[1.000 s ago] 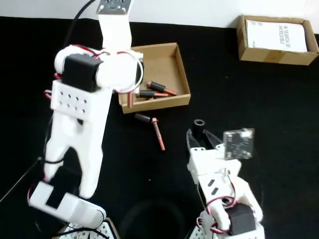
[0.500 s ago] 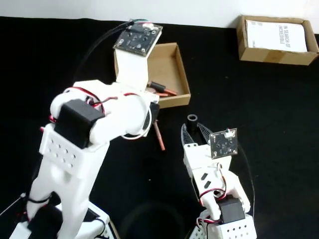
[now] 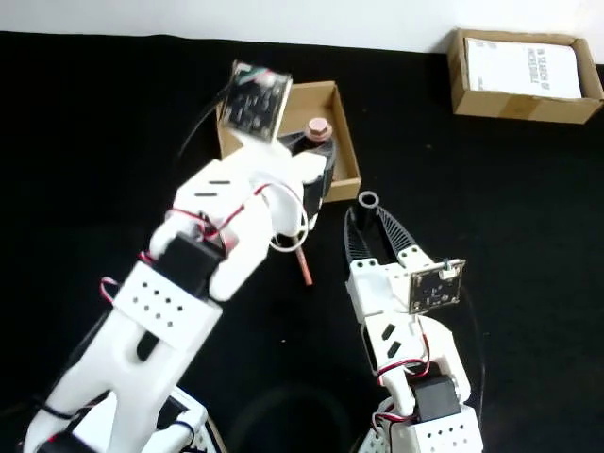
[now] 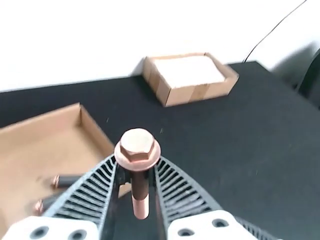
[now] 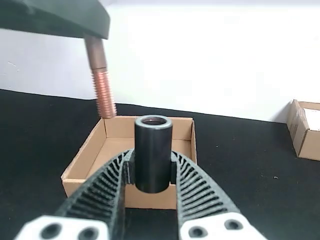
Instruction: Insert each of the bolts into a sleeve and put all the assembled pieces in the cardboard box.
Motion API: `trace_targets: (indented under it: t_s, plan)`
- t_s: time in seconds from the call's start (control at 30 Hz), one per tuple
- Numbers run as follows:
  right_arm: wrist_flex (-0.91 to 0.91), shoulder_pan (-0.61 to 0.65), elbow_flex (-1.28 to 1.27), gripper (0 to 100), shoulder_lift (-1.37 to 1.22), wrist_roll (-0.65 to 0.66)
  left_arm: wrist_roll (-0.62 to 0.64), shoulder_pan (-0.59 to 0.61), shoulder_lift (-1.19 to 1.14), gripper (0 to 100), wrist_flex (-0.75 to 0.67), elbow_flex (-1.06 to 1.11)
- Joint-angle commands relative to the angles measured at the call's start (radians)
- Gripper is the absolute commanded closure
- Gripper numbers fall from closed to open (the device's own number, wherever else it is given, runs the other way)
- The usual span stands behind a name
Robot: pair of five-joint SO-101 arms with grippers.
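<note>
My left gripper (image 4: 134, 175) is shut on a copper bolt (image 4: 137, 165), held head up with its threaded end pointing down; in the high view the bolt's head (image 3: 319, 128) hangs over the right side of the open cardboard box (image 3: 342, 151). My right gripper (image 5: 152, 172) is shut on a black sleeve (image 5: 152, 152), upright with its bore facing up, seen from above as the sleeve (image 3: 367, 200) just right of the box. In the right wrist view the bolt (image 5: 101, 85) hangs above and beside the sleeve. A loose bolt (image 3: 303, 267) lies on the table.
Assembled pieces (image 4: 57, 190) lie inside the box. A second cardboard box (image 3: 524, 74) with white paper stands at the back right. The table (image 3: 510, 208) is black. The left arm's white body (image 3: 208, 274) covers the table's left middle.
The left arm swung its bolt up and to the right over the box's right side, turning it upright. The right gripper carried the sleeve farther back, toward the box.
</note>
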State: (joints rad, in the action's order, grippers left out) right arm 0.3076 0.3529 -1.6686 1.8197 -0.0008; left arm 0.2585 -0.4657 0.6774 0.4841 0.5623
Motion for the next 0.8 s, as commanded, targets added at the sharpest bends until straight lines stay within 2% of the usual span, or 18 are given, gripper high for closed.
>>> trace_targets:
  t_s: [0.0, 0.27, 0.33, 0.47, 0.77]
  plan:
    - [-0.025, 0.005, -0.035, 99.1, 0.015, 0.0, 0.005, -0.053, 0.056, 99, -0.133, 0.058]
    - [-0.025, 0.005, -0.036, 99.1, 0.013, 0.0, 0.005, -0.157, 0.064, 99, -0.13, -0.018]
    - [-0.025, 0.005, -0.038, 99.1, 0.013, 0.0, 0.005, -0.163, 0.064, 99, -0.118, -0.054]
    - [-0.025, 0.005, -0.038, 99.1, 0.013, 0.0, 0.005, -0.165, 0.062, 99, -0.002, -0.114]
    - [-0.025, 0.007, -0.038, 99.1, 0.013, 0.002, 0.005, -0.165, 0.058, 99, 0.015, -0.143]
